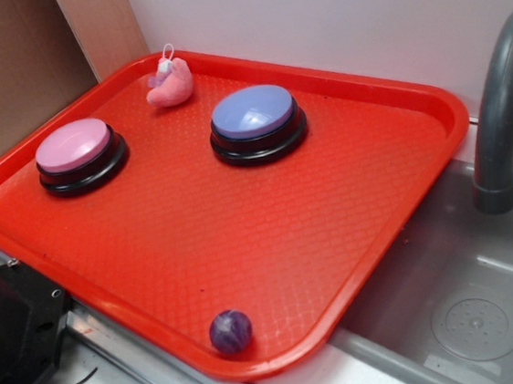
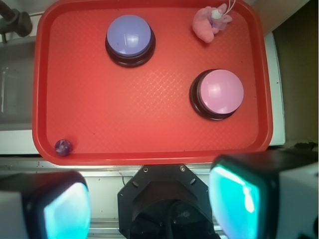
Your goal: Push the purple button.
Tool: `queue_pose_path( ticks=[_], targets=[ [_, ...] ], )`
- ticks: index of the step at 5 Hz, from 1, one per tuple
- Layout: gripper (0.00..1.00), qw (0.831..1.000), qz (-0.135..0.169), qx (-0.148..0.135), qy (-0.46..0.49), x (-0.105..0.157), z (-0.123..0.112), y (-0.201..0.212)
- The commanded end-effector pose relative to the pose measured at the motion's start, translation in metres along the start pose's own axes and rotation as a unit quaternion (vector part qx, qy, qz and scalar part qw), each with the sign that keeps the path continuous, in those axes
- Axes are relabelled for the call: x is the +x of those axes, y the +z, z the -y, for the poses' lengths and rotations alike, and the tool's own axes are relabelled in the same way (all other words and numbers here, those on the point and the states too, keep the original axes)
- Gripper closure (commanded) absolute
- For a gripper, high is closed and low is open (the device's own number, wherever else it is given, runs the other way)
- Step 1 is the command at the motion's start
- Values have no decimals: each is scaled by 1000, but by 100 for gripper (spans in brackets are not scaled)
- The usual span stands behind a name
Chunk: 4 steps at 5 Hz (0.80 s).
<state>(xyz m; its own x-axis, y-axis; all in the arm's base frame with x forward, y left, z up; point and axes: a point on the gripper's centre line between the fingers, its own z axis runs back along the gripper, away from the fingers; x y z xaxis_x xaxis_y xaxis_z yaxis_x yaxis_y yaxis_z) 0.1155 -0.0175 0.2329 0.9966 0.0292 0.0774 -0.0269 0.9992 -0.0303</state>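
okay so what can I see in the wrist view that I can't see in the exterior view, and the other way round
Only the wrist view shows the gripper, its two fingers spread apart at the bottom edge, with the black robot base between them, below the tray.

Only the exterior view shows the drain of the grey sink basin beside the tray, and the wall behind.

Both show the red tray carrying the purple button, the pink button, the pink plush toy and the small purple ball. The grey faucet shows only partly in both views.
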Motion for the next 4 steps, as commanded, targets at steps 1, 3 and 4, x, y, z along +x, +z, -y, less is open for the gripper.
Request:
queue_pose_path(
  ticks=[1,3,4],
  targets=[
    [0,1000,0,0,0,0,0,0],
    [0,998,58,31,4,95,5,-59],
    [0,996,65,62,23,144,0,-88]
  ],
)
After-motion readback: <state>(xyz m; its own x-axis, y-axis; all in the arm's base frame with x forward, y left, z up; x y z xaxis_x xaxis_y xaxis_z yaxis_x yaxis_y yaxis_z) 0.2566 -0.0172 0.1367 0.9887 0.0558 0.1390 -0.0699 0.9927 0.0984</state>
